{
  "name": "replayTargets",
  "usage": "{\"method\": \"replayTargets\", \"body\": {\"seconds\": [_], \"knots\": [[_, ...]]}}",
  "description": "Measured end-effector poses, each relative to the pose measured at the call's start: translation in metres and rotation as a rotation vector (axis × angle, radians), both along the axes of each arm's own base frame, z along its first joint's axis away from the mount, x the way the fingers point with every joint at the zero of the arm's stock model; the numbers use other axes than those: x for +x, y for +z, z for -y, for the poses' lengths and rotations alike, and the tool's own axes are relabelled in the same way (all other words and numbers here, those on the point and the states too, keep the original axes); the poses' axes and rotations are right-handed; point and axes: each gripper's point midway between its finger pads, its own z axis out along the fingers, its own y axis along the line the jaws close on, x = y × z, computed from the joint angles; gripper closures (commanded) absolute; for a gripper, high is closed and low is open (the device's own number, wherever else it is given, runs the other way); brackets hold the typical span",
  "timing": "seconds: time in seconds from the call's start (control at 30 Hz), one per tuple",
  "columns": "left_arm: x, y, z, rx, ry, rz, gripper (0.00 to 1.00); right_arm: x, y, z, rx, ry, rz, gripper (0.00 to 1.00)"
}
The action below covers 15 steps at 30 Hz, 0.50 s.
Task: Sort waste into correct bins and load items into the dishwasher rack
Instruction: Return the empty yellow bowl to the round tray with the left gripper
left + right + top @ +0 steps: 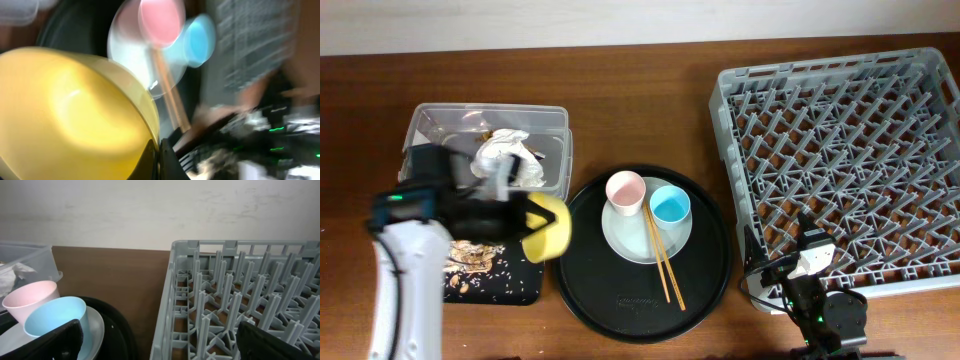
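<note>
Count of items on the table:

- Cups: two, one pink cup (625, 190) and one blue cup (670, 206), side by side.
- Plates: one grey plate (630, 240) under them.
- Bowls: none; the one yellow bowl (550, 228) is held in the left gripper.
- Sticks: two wooden chopsticks (663, 262), lying as a pair.
- Serving trays: one round black tray (620, 300), centre.
- Bins: two at left, one clear tub (560, 150) far and one shallow black tray (525, 290) near.
- Racks: one dishwasher rack (840, 150), right.
- Paper: one crumpled tissue (505, 155) in the tub.
- Crumbs: food scraps (475, 262) in the near bin, too small to count.
</note>
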Motion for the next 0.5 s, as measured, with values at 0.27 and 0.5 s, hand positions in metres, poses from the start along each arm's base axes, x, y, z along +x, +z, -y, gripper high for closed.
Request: {"method": "replayTargets", "body": {"seconds": [0.27,0.5], "knots": [[-0.049,-0.031,0.067,0.423,-0.218,-0.028,1.0,0.0,0.0,0.0,0.0,0.0,0.0,0.01],[-0.072,-0.049,0.098,0.532,-0.26,0.026,0.99,0.0,0.0,0.0,0.0,0.0,0.0,0.01]]}}
